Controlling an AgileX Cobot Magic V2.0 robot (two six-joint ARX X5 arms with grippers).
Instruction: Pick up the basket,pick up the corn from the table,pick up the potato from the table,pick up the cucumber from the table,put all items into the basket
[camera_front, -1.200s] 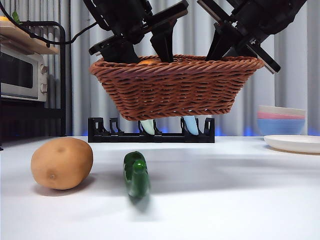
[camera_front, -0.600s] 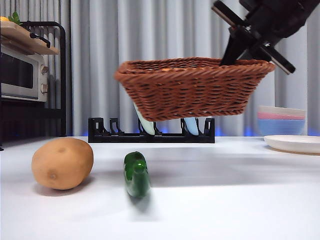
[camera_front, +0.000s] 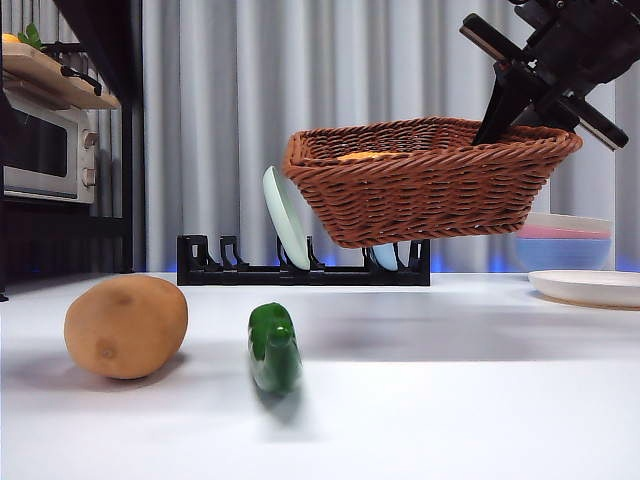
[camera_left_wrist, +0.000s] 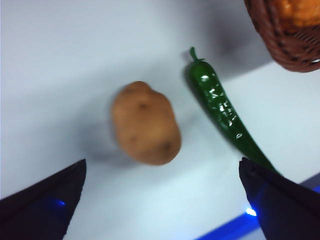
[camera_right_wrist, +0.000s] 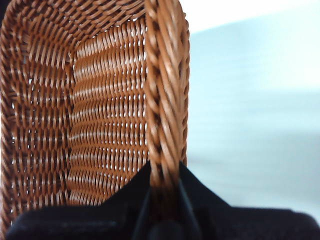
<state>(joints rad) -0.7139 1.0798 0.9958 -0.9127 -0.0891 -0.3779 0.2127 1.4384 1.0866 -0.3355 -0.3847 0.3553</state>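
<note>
The right gripper (camera_right_wrist: 164, 182) pinches the basket (camera_front: 430, 185) rim, holding it above the white table (camera_front: 450, 400); potato (camera_front: 126, 326) and cucumber (camera_front: 273, 347) lie there; the left gripper (camera_left_wrist: 160, 200) hangs spread; grey curtains (camera_front: 220, 120) behind.

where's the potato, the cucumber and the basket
potato (camera_front: 126, 326), front view, middle of its tan side
cucumber (camera_front: 273, 348), front view, near glossy end
basket (camera_front: 430, 190), front view, woven side wall

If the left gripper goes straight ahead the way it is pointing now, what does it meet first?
Most likely the potato: it lies on the table between the open jaws of the left gripper, slightly off centre. The cucumber lies further to one side. Depth is unclear.
</note>
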